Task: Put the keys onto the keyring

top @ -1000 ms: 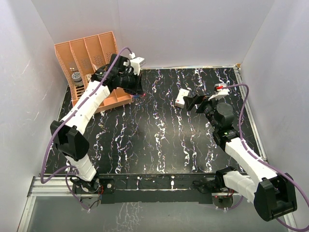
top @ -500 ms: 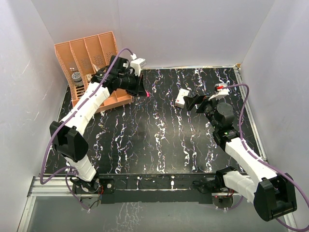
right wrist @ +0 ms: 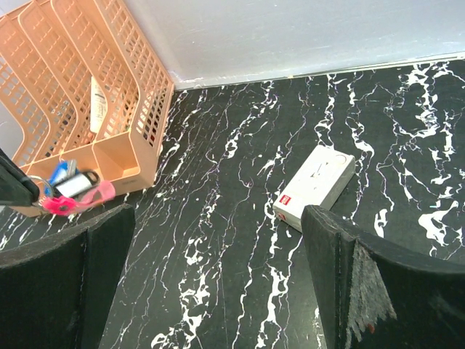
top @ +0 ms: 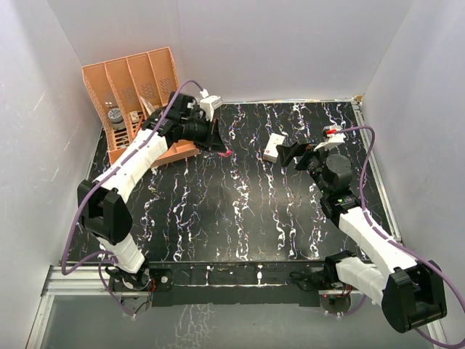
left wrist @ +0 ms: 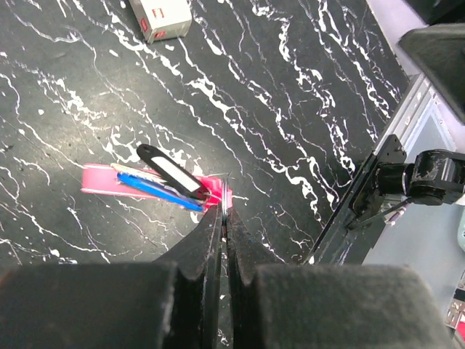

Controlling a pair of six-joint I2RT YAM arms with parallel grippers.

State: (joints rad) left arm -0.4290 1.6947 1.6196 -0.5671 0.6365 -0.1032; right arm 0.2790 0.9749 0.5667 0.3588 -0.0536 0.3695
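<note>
My left gripper (left wrist: 226,217) is shut on the thin silver ring of the keyring (left wrist: 227,195), held above the black table right of the orange organizer. From the ring hang the pink-red strap (left wrist: 100,179), the blue-headed key (left wrist: 156,190) and the dark-headed key (left wrist: 171,171), all bunched together. The top view shows only a pink speck of the keyring (top: 227,153) at the left gripper (top: 221,148). In the right wrist view the keys and strap (right wrist: 73,193) show at the far left. My right gripper (top: 290,154) stands open and empty near the white box, its fingers (right wrist: 341,269) wide apart.
A white box (top: 275,147) lies on the table between the two grippers, also seen as a white box (right wrist: 314,186) just beyond the right fingers. The orange slotted organizer (top: 134,94) stands at the back left, against the wall.
My left gripper has shifted slightly right and turned a little, carrying the keyring bunch with it. The right arm has not moved.
</note>
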